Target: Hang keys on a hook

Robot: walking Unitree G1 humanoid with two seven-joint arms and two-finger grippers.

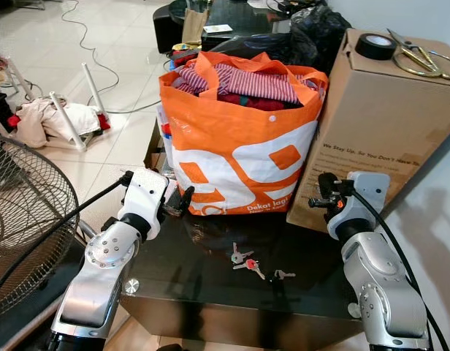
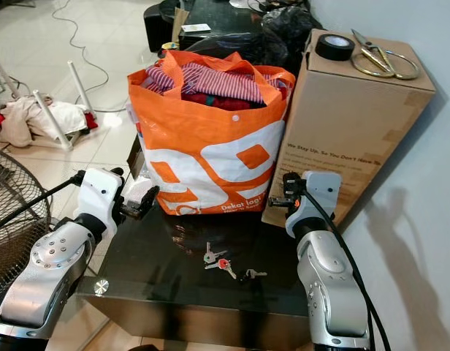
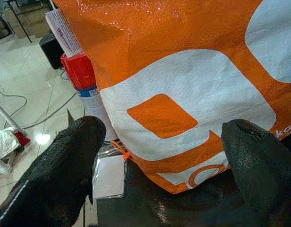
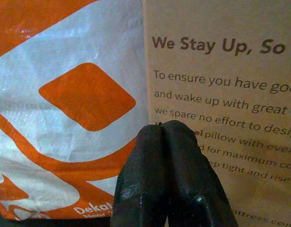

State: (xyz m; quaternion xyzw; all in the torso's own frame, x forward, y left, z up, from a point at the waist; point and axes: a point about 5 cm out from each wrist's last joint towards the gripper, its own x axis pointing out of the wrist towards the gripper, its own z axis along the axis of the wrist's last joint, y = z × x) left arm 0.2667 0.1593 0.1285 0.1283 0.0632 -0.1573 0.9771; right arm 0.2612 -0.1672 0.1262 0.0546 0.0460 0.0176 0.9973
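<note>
A small bunch of keys (image 1: 247, 262) with a red tag lies on the black glass table (image 1: 188, 281), near its front middle. A separate small key (image 1: 282, 276) rests just to its right. My left gripper (image 1: 182, 201) hovers over the table's left back part, close to the orange bag, well apart from the keys. In the left wrist view its fingers (image 3: 55, 175) stand wide apart with nothing between them. My right gripper (image 1: 320, 199) is held up in front of the cardboard box, above and to the right of the keys. Its fingertips (image 4: 171, 156) are pressed together on nothing.
An orange and white bag (image 1: 239, 146) full of clothes stands at the table's back. A tall cardboard box (image 1: 371, 124) to its right carries a tape roll (image 1: 375, 46) and scissors (image 1: 418, 57). A red-capped can (image 3: 84, 80) is beside the bag. A fan (image 1: 24, 219) stands at left.
</note>
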